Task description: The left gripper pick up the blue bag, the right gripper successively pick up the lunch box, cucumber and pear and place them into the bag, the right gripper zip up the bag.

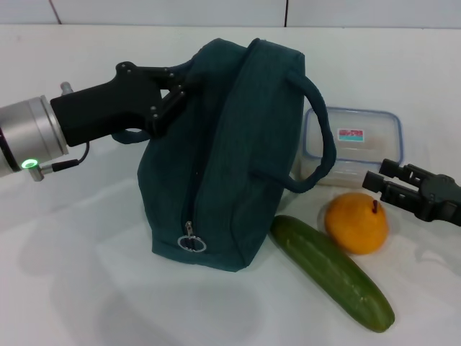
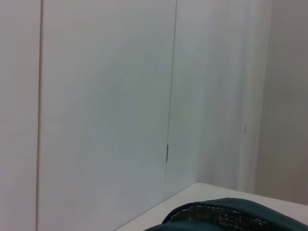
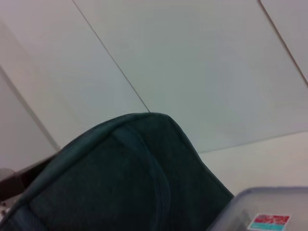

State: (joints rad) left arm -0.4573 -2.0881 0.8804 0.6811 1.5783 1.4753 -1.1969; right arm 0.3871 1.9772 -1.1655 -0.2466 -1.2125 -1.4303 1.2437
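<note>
Gleaming white table [image 1: 86, 288], panelled wall [image 2: 106, 106]

Soft, even, bright light fills the head view, with no hard glare on the white table [image 1: 86, 288]. Faint, diffuse shadows lie on the near side of the bag [image 1: 230, 151] and under the cucumber [image 1: 333, 272], suggesting light from above. The dark bag fabric loses detail in its folds. A small green indicator [image 1: 29, 163] glows on the left arm. The lunch box [image 1: 353, 144] lid shows mild sheen. Both wrist views are softer: the bag fabric close to the lens is blurred, and the pale wall [image 2: 106, 96] looks flat and slightly hazy.
</note>
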